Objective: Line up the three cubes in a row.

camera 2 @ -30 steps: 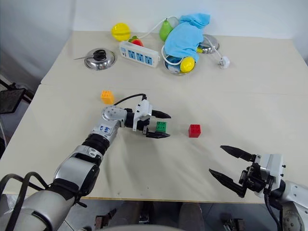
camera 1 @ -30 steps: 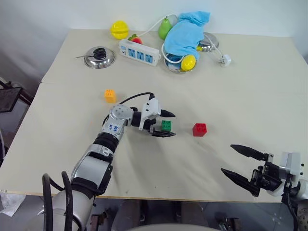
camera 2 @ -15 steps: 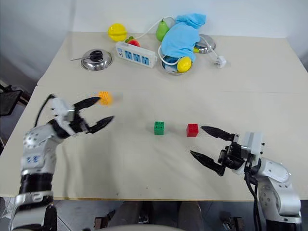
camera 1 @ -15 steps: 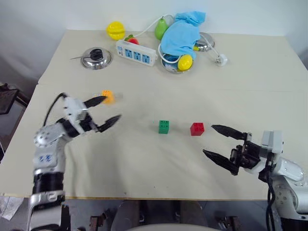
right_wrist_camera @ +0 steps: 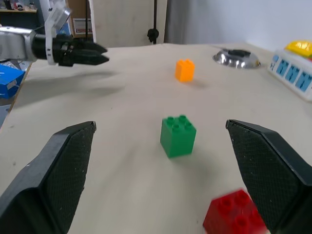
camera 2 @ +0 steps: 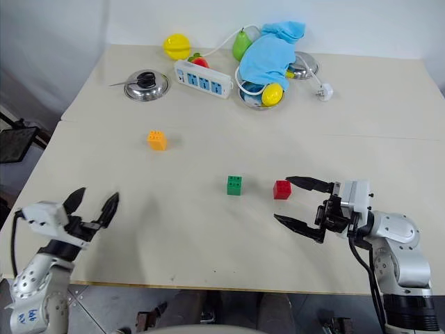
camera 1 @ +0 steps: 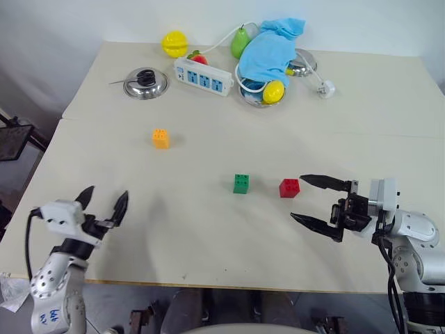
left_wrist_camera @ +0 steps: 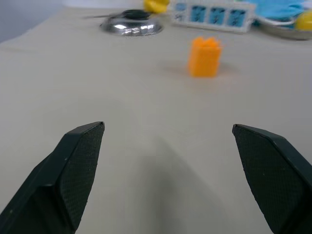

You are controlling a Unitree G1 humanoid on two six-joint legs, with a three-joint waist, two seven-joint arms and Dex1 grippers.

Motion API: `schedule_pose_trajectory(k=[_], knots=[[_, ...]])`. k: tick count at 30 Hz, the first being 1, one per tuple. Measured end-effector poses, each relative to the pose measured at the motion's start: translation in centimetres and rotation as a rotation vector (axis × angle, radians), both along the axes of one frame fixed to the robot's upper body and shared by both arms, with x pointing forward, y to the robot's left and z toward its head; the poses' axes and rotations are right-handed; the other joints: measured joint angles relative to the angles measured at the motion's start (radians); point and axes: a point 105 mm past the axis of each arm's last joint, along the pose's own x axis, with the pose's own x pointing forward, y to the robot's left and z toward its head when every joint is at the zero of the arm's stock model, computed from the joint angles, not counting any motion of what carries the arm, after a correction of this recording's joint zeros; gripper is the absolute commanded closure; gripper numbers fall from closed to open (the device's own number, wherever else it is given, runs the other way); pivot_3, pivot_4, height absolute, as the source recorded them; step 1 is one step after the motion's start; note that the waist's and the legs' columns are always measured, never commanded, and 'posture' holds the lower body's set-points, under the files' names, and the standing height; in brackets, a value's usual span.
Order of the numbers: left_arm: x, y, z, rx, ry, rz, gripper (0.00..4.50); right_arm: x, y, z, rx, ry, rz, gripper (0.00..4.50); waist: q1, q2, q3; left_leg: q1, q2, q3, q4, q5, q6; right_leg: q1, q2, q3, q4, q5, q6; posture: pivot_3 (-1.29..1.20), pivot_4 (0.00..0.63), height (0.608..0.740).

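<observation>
Three cubes on table (camera 1: 208, 229), none held. Green cube (camera 1: 242, 183) sits near table centre, upright, studs up. Red cube (camera 1: 289, 188) just beside it on robot's right, a small gap between, the two roughly level w/ each other. Orange cube (camera 1: 160, 138) well apart from both, further back and to robot's left, not in line w/ the other two. Right gripper (camera 1: 318, 203) low over table just right of red cube, pointing toward it; fingers spread wide, nothing between them, upper fingertip near red cube, contact not seen. Right wrist view: red cube close in at lower right, partly hidden by the right finger, green beyond it, orange further off. Left gripper (camera 1: 104, 207) at near-left edge of table, well apart from all cubes, fingers spread wide, empty; its wrist view looks along table toward orange cube. Back of table: metal lid (camera 1: 144, 83), white power strip (camera 1: 201, 75), blue cloth (camera 1: 270, 45) over bowl, yellow toy fruits, green pear, white plug (camera 1: 325, 87).
</observation>
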Motion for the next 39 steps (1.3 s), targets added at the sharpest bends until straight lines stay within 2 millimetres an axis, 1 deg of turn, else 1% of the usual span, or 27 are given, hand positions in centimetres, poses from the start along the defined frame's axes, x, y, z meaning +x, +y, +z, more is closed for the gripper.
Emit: schedule_pose_trajectory(k=[2, 4, 7, 10, 13, 15, 17, 20, 25, 28, 29, 30, 32, 33, 35, 36, 37, 39], knots=[[2.0, -1.7, 0.8, -0.001, 0.01, -0.01, 0.03, 0.0, -0.1, 0.0, -0.002, 0.002, 0.002, 0.0, -0.003, 0.0, 0.0, 0.0, 0.0, 0.0, 0.0, 0.0, 0.0, 0.0, 0.001, 0.0, 0.0, 0.0, 0.0, 0.0, 0.15, 0.74], [4.4, -2.6, 2.2, -0.002, 0.006, 0.016, 0.03, 0.1, -0.3, 0.1, 0.006, 0.011, -0.003, 0.0, -0.003, 0.0, 0.0, 0.0, 0.001, 0.001, 0.0, 0.0, 0.0, 0.0, 0.002, 0.0, 0.0, 0.0, 0.0, 0.0, 0.15, 0.74], [7.2, -3.8, 3.3, 0.014, 0.022, 0.037, 0.03, 0.2, -0.7, 0.0, 0.015, 0.025, -0.025, 0.0, -0.004, 0.0, 0.0, 0.0, 0.0, 0.001, 0.0, 0.0, 0.0, 0.0, 0.003, 0.0, 0.0, 0.0, 0.0, 0.0, 0.15, 0.74], [9.6, -4.6, 2.8, 0.008, 0.063, 0.063, 0.03, 0.3, -0.9, -0.2, 0.022, 0.031, -0.047, 0.0, -0.005, 0.0, 0.0, 0.0, 0.001, 0.002, -0.001, 0.0, 0.0, 0.0, 0.004, 0.0, -0.001, 0.0, 0.0, 0.0, 0.15, 0.74], [11.5, -4.2, 1.7, 0.015, 0.113, 0.139, 0.03, 0.3, -0.9, -0.5, 0.041, 0.041, -0.071, 0.0, -0.003, 0.0, 0.0, 0.0, 0.001, 0.002, -0.001, 0.0, 0.0, 0.0, 0.004, 0.0, -0.001, 0.0, 0.0, 0.0, 0.15, 0.74], [12.7, -4.4, 1.7, 0.006, 0.117, 0.152, 0.03, 0.4, -0.8, -0.4, 0.059, 0.039, -0.088, 0.0, -0.003, 0.0, 0.0, -0.001, 0.001, 0.002, 0.0, 0.001, 0.0, 0.0, 0.004, -0.001, -0.001, 0.0, 0.0, 0.0, 0.15, 0.74], [13.7, -5.1, 2.3, -0.009, 0.099, 0.14, 0.03, 0.4, -0.5, -0.2, 0.069, 0.027, -0.094, 0.0, 0.0, 0.0, 0.0, -0.001, 0.001, 0.001, 0.0, 0.001, 0.0, 0.0, 0.004, 0.0, -0.001, 0.0, 0.0, 0.0, 0.15, 0.74], [14.7, -5.5, 2.8, -0.019, 0.069, 0.129, 0.62, 0.3, -0.4, -0.1, 0.072, 0.022, -0.102, 0.0, -0.001, -0.001, 0.0, -0.001, 0.0, 0.001, 0.0, 0.001, 0.0, 0.0, 0.004, -0.001, -0.002, 0.0, 0.0, 0.0, 0.15, 0.74], [14.7, -6.1, 2.6, -0.014, 0.069, 0.089, 2.07, 0.3, -0.3, -0.1, 0.083, 0.017, -0.12, 0.0, -0.003, -0.001, 0.0, -0.001, 0.0, 0.002, -0.001, 0.001, 0.0, -0.001, 0.004, -0.001, -0.001, 0.0, 0.0, 0.0, 0.15, 0.74], [14.3, -5.7, 2.1, 0.003, 0.083, 0.074, 2.93, 0.3, -0.2, 0.1, 0.085, 0.009, -0.124, 0.0, -0.004, -0.001, 0.0, -0.001, 0.001, 0.002, 0.0, 0.001, 0.0, -0.001, 0.004, -0.001, -0.001, 0.0, 0.0, 0.0, 0.15, 0.74], [14.3, -5.5, 2.1, 0.011, 0.087, 0.057, 2.99, 0.3, -0.2, 0.1, 0.085, 0.01, -0.127, 0.0, -0.004, -0.001, 0.0, -0.001, 0.001, 0.002, 0.0, 0.001, 0.0, -0.001, 0.005, -0.001, -0.001, 0.0, 0.0, 0.0, 0.15, 0.74], [14.1, -5.6, 2.3, 0.003, 0.09, -0.002, 2.99, 0.3, -0.2, 0.1, 0.085, 0.009, -0.13, 0.0, -0.004, -0.001, 0.0, -0.001, 0.001, 0.002, 0.0, 0.001, 0.0, -0.001, 0.005, -0.001, -0.001, 0.0, 0.0, 0.0, 0.15, 0.74], [13.6, -6.4, 3.0, -0.025, 0.077, -0.169, 2.99, 0.1, -0.3, -0.2, 0.085, 0.019, -0.138, 0.0, -0.004, -0.001, 0.0, -0.001, 0.001, 0.002, 0.0, 0.001, 0.0, -0.001, 0.005, -0.001, -0.001, 0.0, 0.0, 0.0, 0.15, 0.74], [13.0, -7.1, 3.5, -0.01, 0.058, -0.292, 2.99, 0.0, -0.4, -0.2, 0.091, 0.024, -0.143, 0.0, -0.004, -0.001, 0.0, -0.001, 0.001, 0.002, 0.0, 0.001, 0.0, -0.001, 0.005, -0.001, -0.001, 0.0, 0.0, 0.0, 0.15, 0.74], [10.1, -9.0, 4.8, 0.125, -0.012, -0.665, 2.99, -0.2, -1.3, 0.2, 0.111, 0.021, -0.177, 0.0, -0.005, 0.0, -0.001, -0.001, 0.001, 0.003, -0.001, 0.0, -0.001, -0.002, 0.005, 0.0, -0.002, 0.0, 0.0, 0.0, 0.15, 0.74], [8.8, -9.4, 5.1, 0.18, -0.037, -0.802, 2.99, -0.4, -1.7, 0.4, 0.108, 0.023, -0.19, 0.0, -0.005, 0.0, -0.001, -0.001, 0.001, 0.003, -0.001, 0.0, -0.001, -0.002, 0.005, 0.0, -0.002, 0.0, 0.0, 0.0, 0.15, 0.74], [7.4, -9.6, 5.0, 0.245, -0.04, -0.955, 2.99, -0.6, -2.3, 0.5, 0.101, 0.025, -0.204, 0.0, -0.006, 0.0, -0.001, -0.001, 0.001, 0.003, -0.001, 0.0, -0.001, -0.001, 0.005, -0.001, -0.002, 0.0, 0.0, 0.0, 0.15, 0.74], [6.3, -9.3, 4.0, 0.29, 0.009, -1.096, 2.99, -0.9, -2.8, 0.6, 0.088, 0.026, -0.215, 0.0, -0.006, 0.001, -0.001, -0.001, -0.001, 0.004, -0.001, 0.0, -0.001, -0.001, 0.006, 0.0, -0.002, 0.0, 0.0, 0.0, 0.15, 0.74]])
